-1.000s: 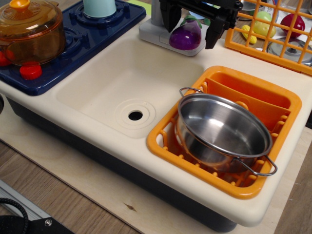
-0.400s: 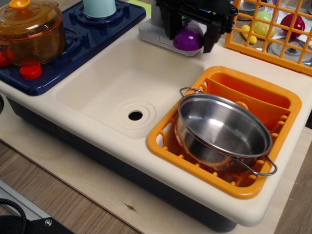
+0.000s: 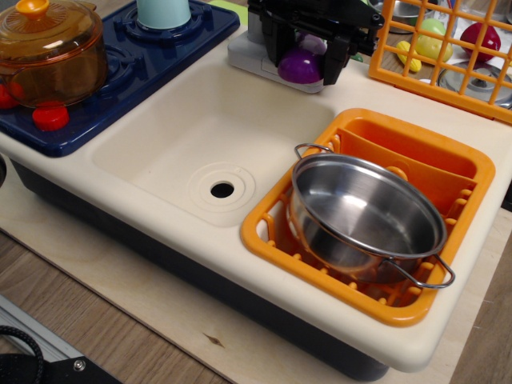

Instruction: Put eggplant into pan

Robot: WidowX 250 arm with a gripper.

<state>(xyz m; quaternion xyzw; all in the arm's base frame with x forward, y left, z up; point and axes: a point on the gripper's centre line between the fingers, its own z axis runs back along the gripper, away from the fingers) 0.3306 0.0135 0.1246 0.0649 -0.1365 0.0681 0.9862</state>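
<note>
One shiny round steel pan with two wire loop handles sits tilted in a single orange plastic rack, well below and right of the jaws, beside one smooth cream sink with a round drain. Farther back, the lone glossy purple eggplant lies on a grey base between the black gripper's two fingers, which stand close on either side; whether they clamp it cannot be told.

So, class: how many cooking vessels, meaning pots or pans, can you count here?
2. The steel pan sits in the orange dish rack at the right; the amber lidded pot stands on the blue stove at top left. Others may be hidden behind the orange grid.
</note>
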